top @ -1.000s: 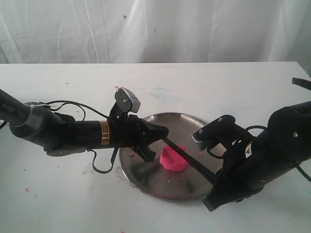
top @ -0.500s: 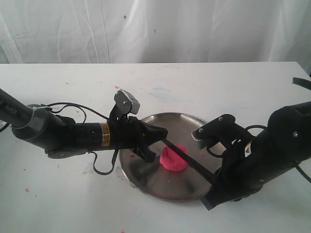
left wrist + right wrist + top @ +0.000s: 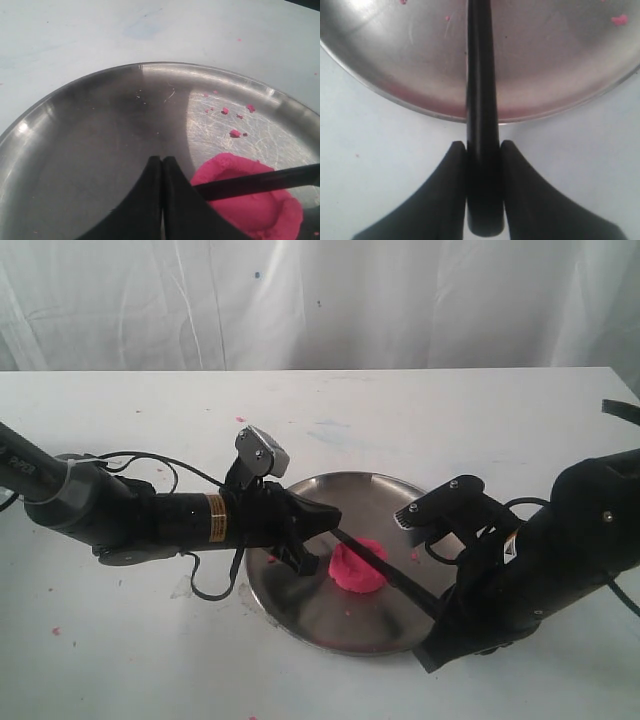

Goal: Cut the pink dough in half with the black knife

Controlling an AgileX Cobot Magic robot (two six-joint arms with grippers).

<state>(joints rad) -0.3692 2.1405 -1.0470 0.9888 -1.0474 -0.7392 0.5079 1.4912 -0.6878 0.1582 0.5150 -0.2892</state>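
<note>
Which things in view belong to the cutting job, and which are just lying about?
Job: pink dough; black knife, gripped by right tool; left tool, shut; steel plate under the dough.
Lying about: pink crumbs on plate and table.

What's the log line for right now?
right gripper: shut on slim black knife | blade: across bright pink dough lump | left gripper: shut at blade tip

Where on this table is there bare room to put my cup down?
The far strip of table between the steel plate and the curtain is bare; so is the near-left corner, but for crumbs. The plate is crowded: left hand, right hand, black knife and pink dough.
</note>
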